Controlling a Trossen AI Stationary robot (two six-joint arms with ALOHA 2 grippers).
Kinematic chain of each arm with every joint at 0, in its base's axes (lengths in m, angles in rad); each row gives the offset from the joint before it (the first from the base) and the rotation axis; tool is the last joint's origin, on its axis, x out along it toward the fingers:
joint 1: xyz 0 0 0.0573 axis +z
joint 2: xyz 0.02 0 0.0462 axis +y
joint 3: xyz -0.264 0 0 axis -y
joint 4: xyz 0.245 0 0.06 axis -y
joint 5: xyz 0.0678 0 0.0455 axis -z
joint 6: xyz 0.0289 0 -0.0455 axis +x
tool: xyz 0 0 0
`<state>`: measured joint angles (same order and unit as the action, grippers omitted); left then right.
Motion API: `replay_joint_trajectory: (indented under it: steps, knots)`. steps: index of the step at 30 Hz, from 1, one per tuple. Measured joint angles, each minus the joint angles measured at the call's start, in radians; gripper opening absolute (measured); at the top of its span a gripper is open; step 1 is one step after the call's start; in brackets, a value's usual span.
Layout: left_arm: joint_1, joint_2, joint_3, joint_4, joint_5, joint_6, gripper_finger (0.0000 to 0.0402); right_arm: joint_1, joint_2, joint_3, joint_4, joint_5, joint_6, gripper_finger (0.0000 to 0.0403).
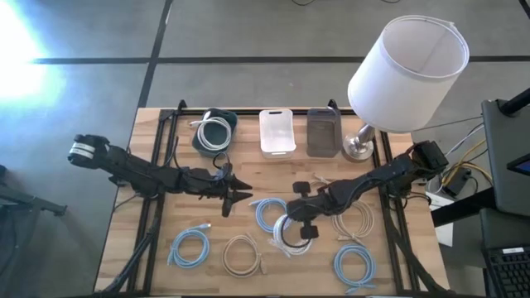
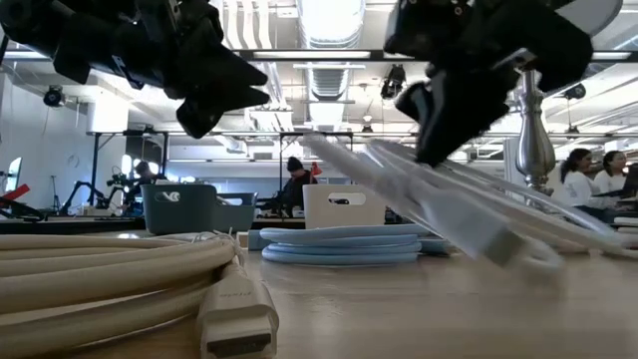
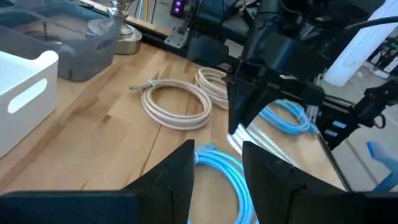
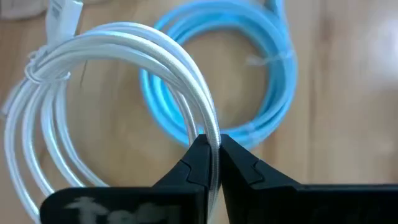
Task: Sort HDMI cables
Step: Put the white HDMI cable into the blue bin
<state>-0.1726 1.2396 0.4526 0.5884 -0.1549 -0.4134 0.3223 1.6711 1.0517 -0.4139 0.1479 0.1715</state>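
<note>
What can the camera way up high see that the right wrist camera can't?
Only the high view shows the lamp, the three bins at the table's back, one holding a white cable, the beige coils, and the left gripper hovering open near the table's middle.

Only the right wrist view shows close up how the right gripper is shut on the white coil, pinching its strands between the fingertips.

Both show that white coil and the light blue coil lying beside it on the wooden table.
</note>
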Motion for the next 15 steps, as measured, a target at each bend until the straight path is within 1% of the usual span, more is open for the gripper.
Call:
replay_joint_trajectory:
  steps: [5, 10, 12, 15]
  knots:
    - [-0.001, 0.0, 0.0, 0.02, 0.0, -0.067, 0.0138, 0.001, 0.0, 0.037, -0.002, 0.115, -0.073, 0.0014]
    - [0.0, 0.018, 0.0, 0.067, 0.0, -0.164, 0.0138, 0.0, 0.0, 0.076, -0.002, 0.317, -0.152, 0.0014]
    - [0.0, 0.031, 0.0, 0.086, 0.0, -0.174, 0.0138, -0.001, 0.0, 0.095, 0.001, 0.397, -0.18, 0.0014]
    - [0.0, 0.057, 0.01, 0.098, 0.0, -0.175, 0.0138, -0.003, 0.0, 0.116, 0.001, 0.483, -0.219, 0.0014]
